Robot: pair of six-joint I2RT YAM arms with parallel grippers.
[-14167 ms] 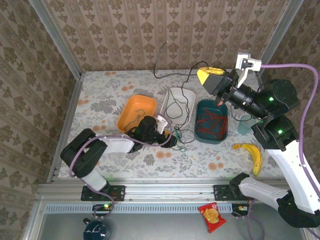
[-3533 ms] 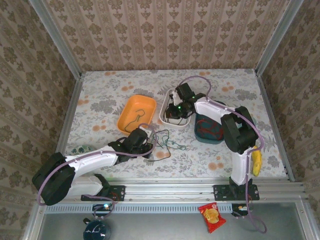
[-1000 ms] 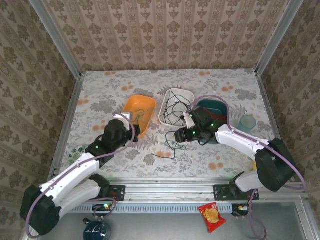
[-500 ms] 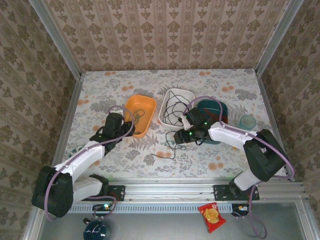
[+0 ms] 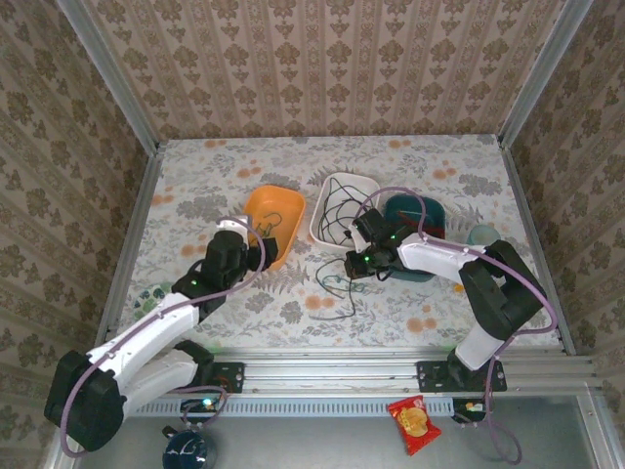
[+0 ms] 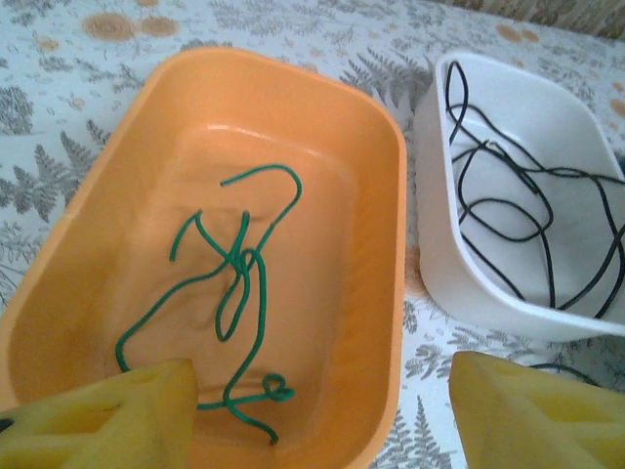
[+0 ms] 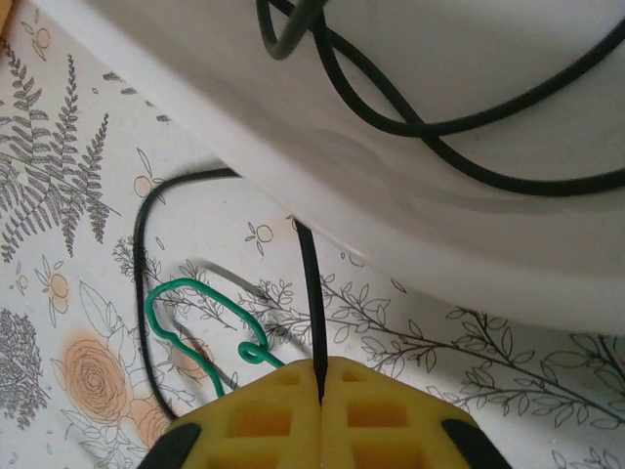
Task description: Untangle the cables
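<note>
The flowered tabletop [image 5: 195, 186] carries an orange plastic tray [image 6: 322, 147] and a white plastic tray [image 6: 508, 88], both just ahead of the left gripper [image 6: 312, 430]. Its yellow jaws stand wide apart on nothing, still over the orange rim they overhung a moment ago. A thin green cable [image 6: 239, 283] lies in the orange tray, and thin black cables [image 6: 518, 195] lie in the white one. The right gripper [image 7: 320, 391], just below the white tray's wall, has newly pinched a black cable strand [image 7: 311, 293]. A green cable loop [image 7: 181, 313] lies left of it. The print on the red snack packet [image 5: 412, 422] is too small to read.
</note>
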